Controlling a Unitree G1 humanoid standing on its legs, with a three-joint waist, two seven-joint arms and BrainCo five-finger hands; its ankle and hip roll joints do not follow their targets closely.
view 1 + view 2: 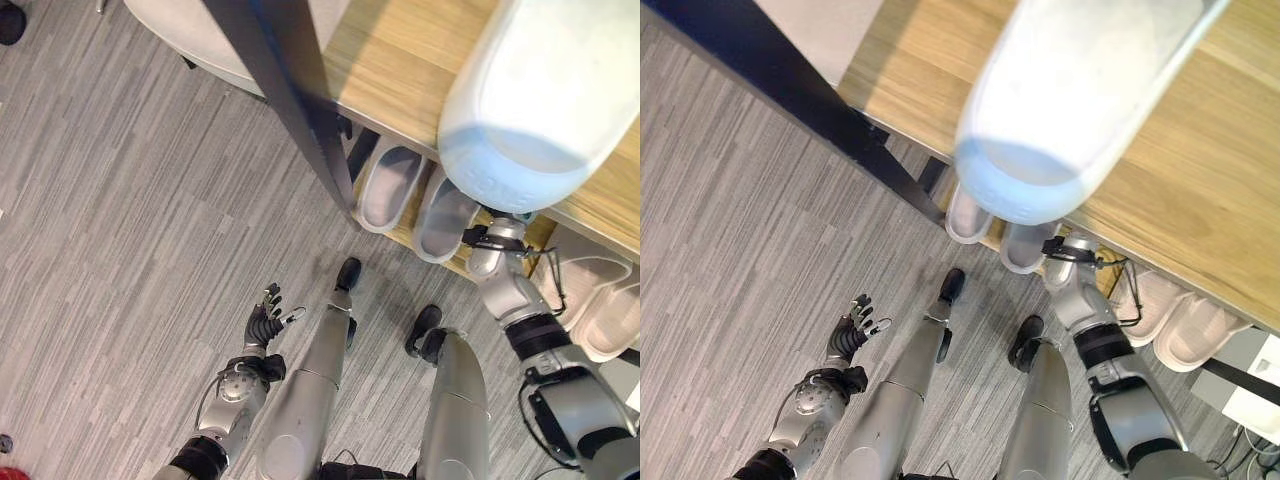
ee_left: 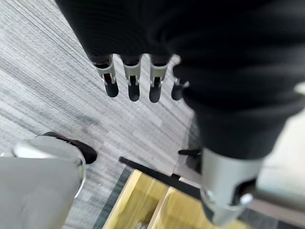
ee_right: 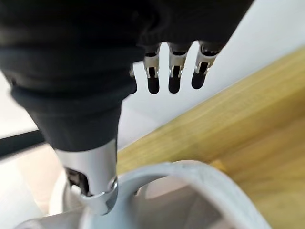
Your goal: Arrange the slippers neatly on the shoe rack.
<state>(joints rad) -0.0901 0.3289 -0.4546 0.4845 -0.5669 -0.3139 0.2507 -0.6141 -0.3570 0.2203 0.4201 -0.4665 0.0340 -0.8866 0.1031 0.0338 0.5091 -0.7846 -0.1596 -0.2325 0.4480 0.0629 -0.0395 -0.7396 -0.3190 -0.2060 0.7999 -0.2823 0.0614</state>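
The shoe rack has a wooden top (image 1: 400, 60) and a dark post (image 1: 300, 90). On its low shelf a pale grey pair of slippers (image 1: 390, 188) (image 1: 445, 220) lies side by side. A second pale pair (image 1: 585, 275) (image 1: 1200, 335) lies further right. My right arm reaches toward the low shelf, its wrist (image 1: 495, 240) going under a big pale white-and-blue rounded thing (image 1: 540, 100) close in front of the view. In the right wrist view my right hand (image 3: 169, 76) has straight fingers over the wood, its thumb against a white slipper rim (image 3: 157, 174). My left hand (image 1: 268, 318) hangs open over the floor.
Grey striped floor (image 1: 120, 220) spreads left of the rack. A white rounded object (image 1: 190, 35) sits at the back beside the rack's post. A white box (image 1: 1255, 390) stands at the far right. Something dark (image 1: 10, 20) lies at the top left corner.
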